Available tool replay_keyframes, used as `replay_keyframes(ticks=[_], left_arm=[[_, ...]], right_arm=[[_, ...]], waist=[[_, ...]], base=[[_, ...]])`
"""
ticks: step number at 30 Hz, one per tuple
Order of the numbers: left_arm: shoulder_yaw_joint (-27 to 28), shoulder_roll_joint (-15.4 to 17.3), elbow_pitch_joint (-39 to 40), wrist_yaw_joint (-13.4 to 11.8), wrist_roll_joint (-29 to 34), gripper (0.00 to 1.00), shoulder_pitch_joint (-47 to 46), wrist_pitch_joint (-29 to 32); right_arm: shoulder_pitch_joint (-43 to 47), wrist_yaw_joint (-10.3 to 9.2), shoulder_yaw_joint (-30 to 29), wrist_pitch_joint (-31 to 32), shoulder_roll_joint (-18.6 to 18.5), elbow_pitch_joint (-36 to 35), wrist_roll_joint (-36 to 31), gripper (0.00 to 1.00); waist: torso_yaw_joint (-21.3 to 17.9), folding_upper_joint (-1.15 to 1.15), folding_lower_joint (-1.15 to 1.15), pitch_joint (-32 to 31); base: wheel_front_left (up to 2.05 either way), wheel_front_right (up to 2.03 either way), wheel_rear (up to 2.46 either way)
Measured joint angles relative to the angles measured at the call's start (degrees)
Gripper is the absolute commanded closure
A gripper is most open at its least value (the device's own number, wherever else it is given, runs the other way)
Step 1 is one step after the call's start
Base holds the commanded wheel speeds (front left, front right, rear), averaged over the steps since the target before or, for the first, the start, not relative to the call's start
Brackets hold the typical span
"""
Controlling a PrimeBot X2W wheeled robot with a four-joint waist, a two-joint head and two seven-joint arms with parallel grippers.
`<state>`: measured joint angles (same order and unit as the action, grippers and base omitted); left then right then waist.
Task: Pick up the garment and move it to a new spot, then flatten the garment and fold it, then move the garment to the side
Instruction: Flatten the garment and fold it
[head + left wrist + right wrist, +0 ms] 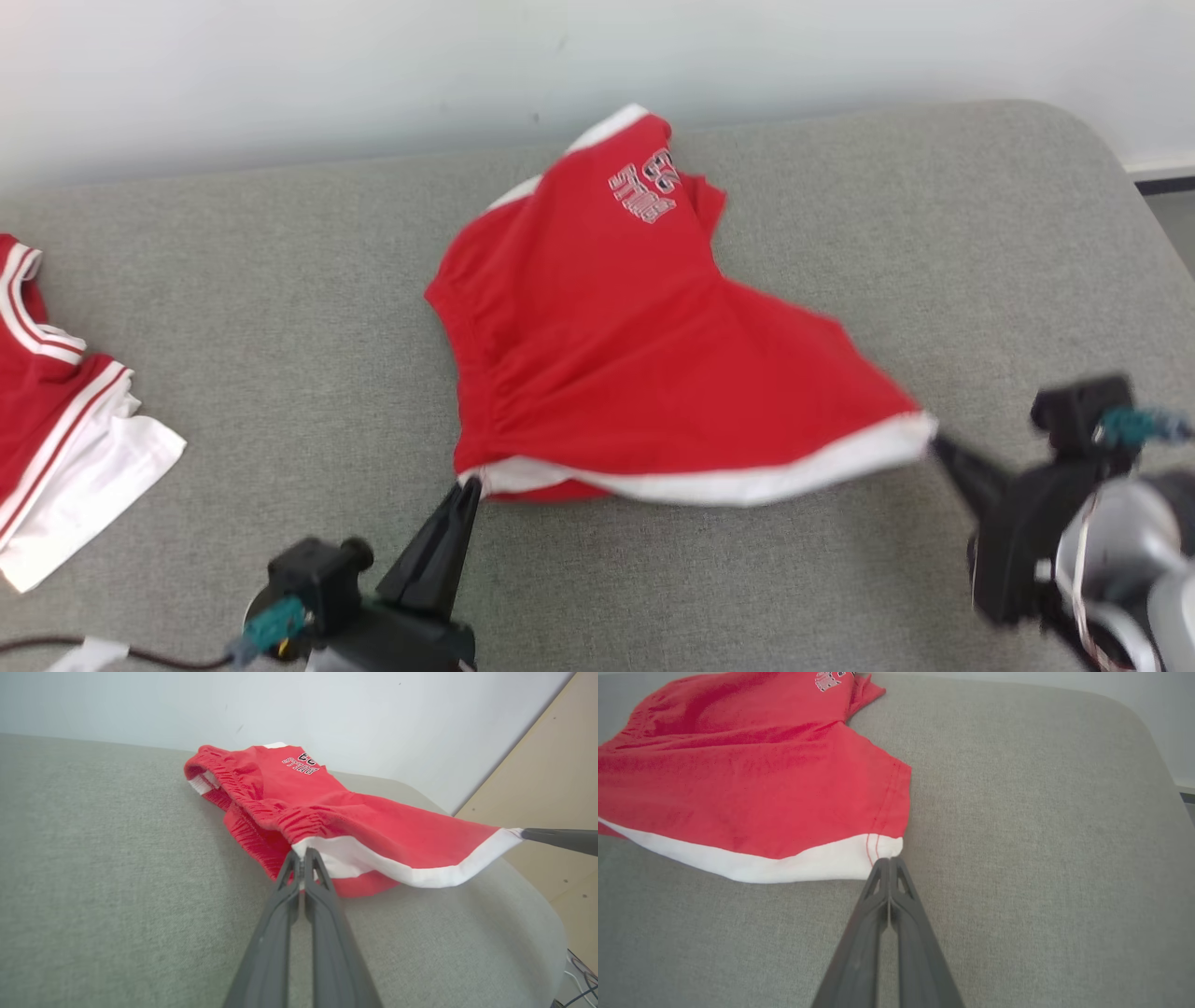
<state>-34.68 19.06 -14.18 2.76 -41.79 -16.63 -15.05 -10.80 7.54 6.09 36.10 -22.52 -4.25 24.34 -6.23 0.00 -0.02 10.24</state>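
The garment (pixel 616 336) is a pair of red shorts with white trim and a printed logo, spread across the middle of the grey cushion (pixel 840 233). My left gripper (pixel 470 485) is shut on its white hem at the near-left corner (pixel 302 854). My right gripper (pixel 936 444) is shut on the white hem's right corner (pixel 888 857). The hem is stretched between the two grippers and lifted a little off the cushion. In the left wrist view the garment (pixel 327 812) runs out to the right gripper's fingers (pixel 556 837).
A second red and white garment (pixel 56 411) lies folded at the cushion's left edge. A white wall (pixel 373 65) backs the cushion. The cushion's rounded right corner drops off to the floor (pixel 1172 219). A wooden panel (pixel 551 793) stands to the right.
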Motion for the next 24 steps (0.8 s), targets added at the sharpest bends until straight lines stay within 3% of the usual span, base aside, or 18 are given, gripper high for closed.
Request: replay_keyframes(ticks=[5,10,16,24], left_arm=[[0.5,1.4,3.7,-2.4,-0.3,1.0,5.4,0.0],[2.6,1.5,8.5,-3.2,-1.1,1.0,8.7,0.0],[3.8,0.2,9.4,-1.2,0.5,1.0,1.8,0.0],[8.3,-0.9,7.8,-1.3,3.3,1.0,-17.0,0.0]], right_arm=[[10.3,0.0,-2.5,7.6,-0.1,-11.2,2.9,1.0],[12.7,0.0,-8.7,4.5,5.4,-17.1,1.1,1.0],[1.3,0.01,-9.2,-4.4,12.3,-11.3,-0.5,1.0],[-19.5,0.01,-6.8,-19.4,14.2,1.0,-4.2,1.0]], waist=[[0.5,0.0,0.0,-1.3],[0.6,0.0,0.0,-1.4],[0.2,0.0,0.02,-0.8],[-0.7,0.0,0.03,0.0]], base=[[0.0,0.0,0.0],[0.0,0.0,0.0],[0.0,0.0,0.0],[0.0,0.0,0.0]])
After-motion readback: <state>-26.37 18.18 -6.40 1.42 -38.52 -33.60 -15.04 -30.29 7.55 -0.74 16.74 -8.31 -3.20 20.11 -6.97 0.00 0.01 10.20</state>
